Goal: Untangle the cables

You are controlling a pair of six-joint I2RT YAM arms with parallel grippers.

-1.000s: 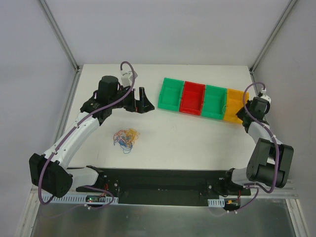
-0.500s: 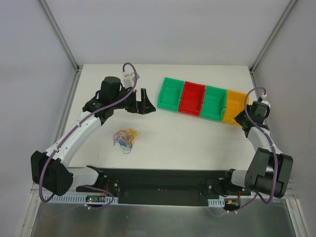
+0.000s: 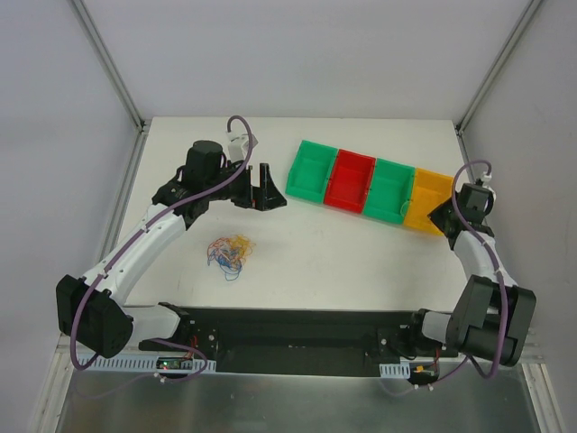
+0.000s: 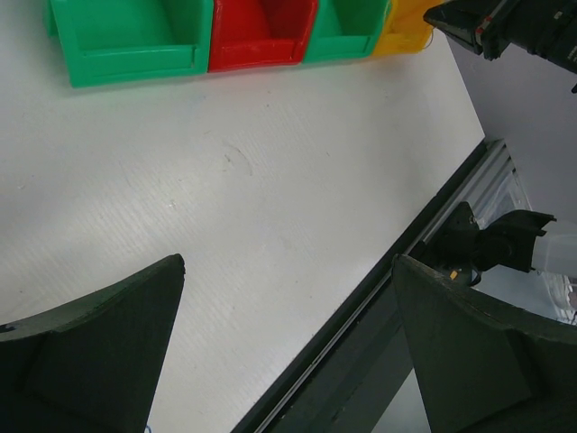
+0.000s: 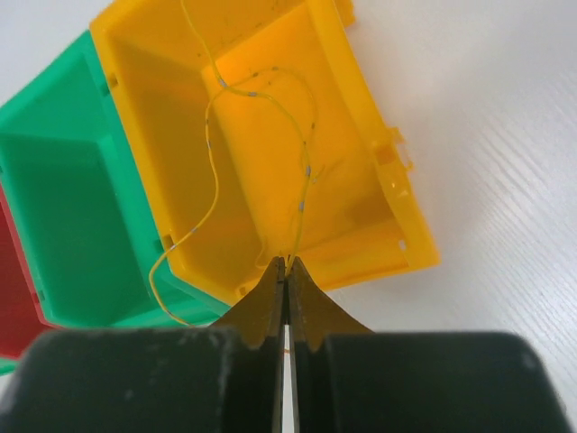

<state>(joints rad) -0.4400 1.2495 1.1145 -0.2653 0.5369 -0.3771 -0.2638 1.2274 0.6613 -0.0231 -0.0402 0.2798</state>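
On the worktop (image 3: 315, 257), the yellow bin (image 5: 261, 99) at frame right lies below the right pincer (image 5: 286, 271), which is clenched on a yellow cable (image 5: 215, 171) trailing across it. The left pincer (image 4: 288, 271) gapes, released. The other cables (image 3: 231, 251) lie knotted centre-left. This is likely the depositing step; next it should let go.

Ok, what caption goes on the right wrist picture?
Right gripper shut on a yellow cable draped across the yellow bin.

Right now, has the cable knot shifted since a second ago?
No. The cable knot lies in the same spot ahead of the black base rail.
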